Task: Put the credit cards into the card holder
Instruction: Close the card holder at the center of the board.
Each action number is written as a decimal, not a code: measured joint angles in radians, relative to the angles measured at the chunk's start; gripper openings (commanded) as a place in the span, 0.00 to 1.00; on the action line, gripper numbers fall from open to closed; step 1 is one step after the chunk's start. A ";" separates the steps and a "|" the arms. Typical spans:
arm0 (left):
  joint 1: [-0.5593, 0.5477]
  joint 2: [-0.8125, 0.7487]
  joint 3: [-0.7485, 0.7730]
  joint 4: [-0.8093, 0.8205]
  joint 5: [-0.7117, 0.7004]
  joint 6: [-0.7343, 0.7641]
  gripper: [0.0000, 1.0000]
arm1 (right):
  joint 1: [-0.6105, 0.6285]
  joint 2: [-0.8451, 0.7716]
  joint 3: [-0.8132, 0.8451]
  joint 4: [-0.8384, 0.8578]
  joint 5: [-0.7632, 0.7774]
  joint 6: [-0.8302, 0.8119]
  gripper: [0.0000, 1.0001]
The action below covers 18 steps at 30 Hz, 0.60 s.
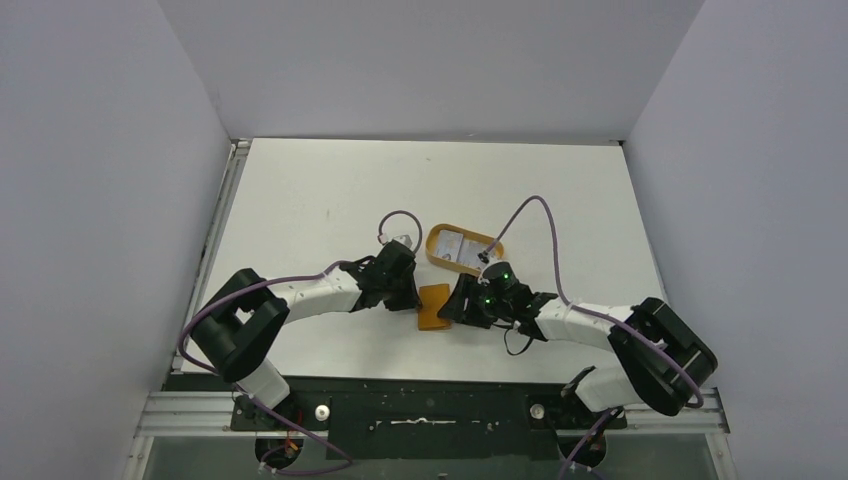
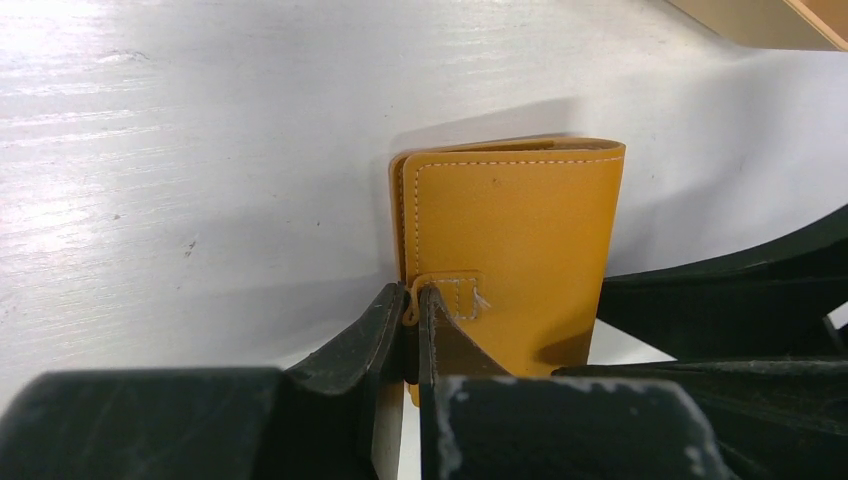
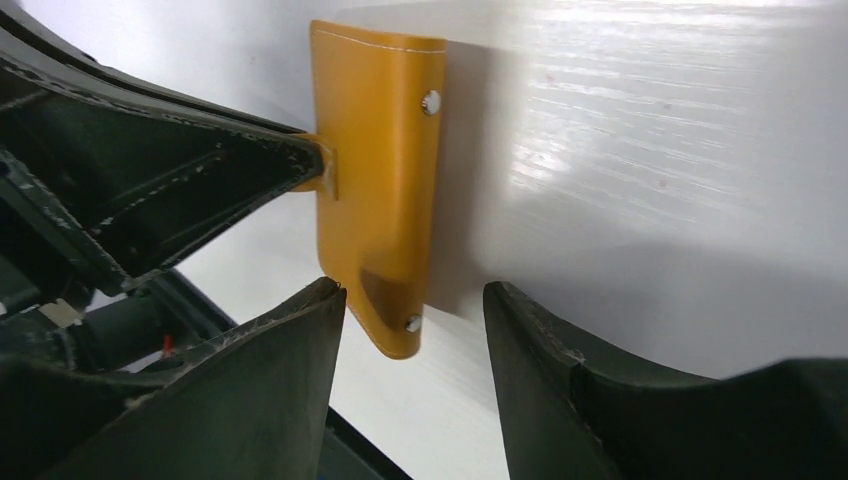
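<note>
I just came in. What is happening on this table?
The left gripper is shut on the small tab of the orange wallet, which lies folded on the white table. The right gripper is open, with one finger on each side of the wallet's corner, not gripping it. The cards lie in the oval tray just behind the wallet, so none has gone in yet.

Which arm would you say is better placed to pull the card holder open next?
Left, probably. The left gripper is shut on the closure tab of the card holder, while the right gripper stands open astride one corner of the holder, gripping nothing.
</note>
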State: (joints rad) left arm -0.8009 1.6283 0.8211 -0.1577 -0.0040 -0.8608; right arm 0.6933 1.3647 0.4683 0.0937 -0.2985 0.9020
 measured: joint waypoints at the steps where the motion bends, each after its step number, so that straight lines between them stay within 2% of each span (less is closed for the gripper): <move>1: 0.000 0.000 -0.002 0.002 0.000 -0.003 0.00 | 0.000 0.011 -0.010 0.039 -0.014 0.023 0.55; 8: 0.004 0.002 -0.014 0.029 0.000 -0.042 0.00 | 0.000 0.085 -0.046 0.236 -0.060 0.136 0.49; 15: 0.005 0.004 -0.026 0.054 0.002 -0.068 0.00 | -0.006 0.136 -0.086 0.366 -0.072 0.206 0.35; 18: 0.005 0.003 -0.031 0.059 0.002 -0.076 0.00 | -0.008 0.151 -0.098 0.397 -0.073 0.225 0.33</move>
State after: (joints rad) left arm -0.7956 1.6318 0.7906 -0.0986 -0.0021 -0.9371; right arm 0.6857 1.5158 0.3702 0.4908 -0.3714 1.1267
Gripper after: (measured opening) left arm 0.033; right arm 0.347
